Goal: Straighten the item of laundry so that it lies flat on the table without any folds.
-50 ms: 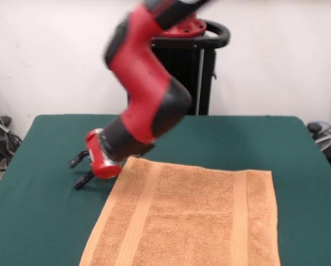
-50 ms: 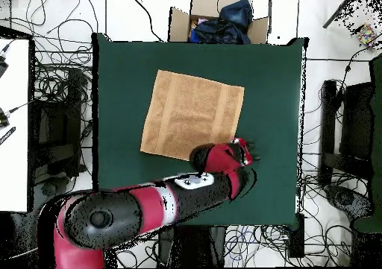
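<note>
The item of laundry (image 1: pixel 193 221) (image 2: pixel 192 115) is an orange-tan towel lying spread out on the green table (image 1: pixel 38 221) (image 2: pixel 119 72), with smoother bands running near two opposite edges. No fold shows on the part I can see; its near edge runs off the bottom of the front view. My gripper (image 1: pixel 78 173) (image 2: pixel 251 150) hovers low over the table just beside one of the towel's corners, pointing away from it. It is open, with nothing between its black fingers (image 1: pixel 76 162). The red arm reaches over that corner.
A cardboard box (image 2: pixel 216 20) holding dark blue things stands off the table's edge opposite the robot. Cables (image 2: pixel 60 87) cover the floor on both sides. Bare green table surrounds the towel, with a wide strip beside the gripper.
</note>
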Tool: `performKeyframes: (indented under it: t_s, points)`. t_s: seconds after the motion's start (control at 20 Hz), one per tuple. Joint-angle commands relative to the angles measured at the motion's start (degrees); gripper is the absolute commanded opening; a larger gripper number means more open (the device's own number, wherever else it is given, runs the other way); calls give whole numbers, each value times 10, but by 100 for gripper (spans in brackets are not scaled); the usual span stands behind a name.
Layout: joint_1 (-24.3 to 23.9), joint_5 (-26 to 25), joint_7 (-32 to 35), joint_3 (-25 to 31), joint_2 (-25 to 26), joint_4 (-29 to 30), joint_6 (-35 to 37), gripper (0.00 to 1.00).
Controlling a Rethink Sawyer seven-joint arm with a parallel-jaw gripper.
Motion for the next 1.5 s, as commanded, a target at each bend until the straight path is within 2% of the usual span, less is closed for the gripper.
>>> performKeyframes:
  t_s: [0.05, 0.25, 0.35, 0.6, 0.75, 1.5]
  points:
    - [-113, -120, -130, 322, -198, -3, 157, 100]
    - [-161, -166, -123, 386, -220, 13, 163, 100]
    - [-171, -187, -116, 398, -225, 14, 166, 100]
    - [-173, -242, -91, 396, -227, 5, 154, 100]
    - [-171, -272, -70, 390, -229, 7, 124, 100]
    - [-173, -331, -31, 389, -254, 9, 160, 100]
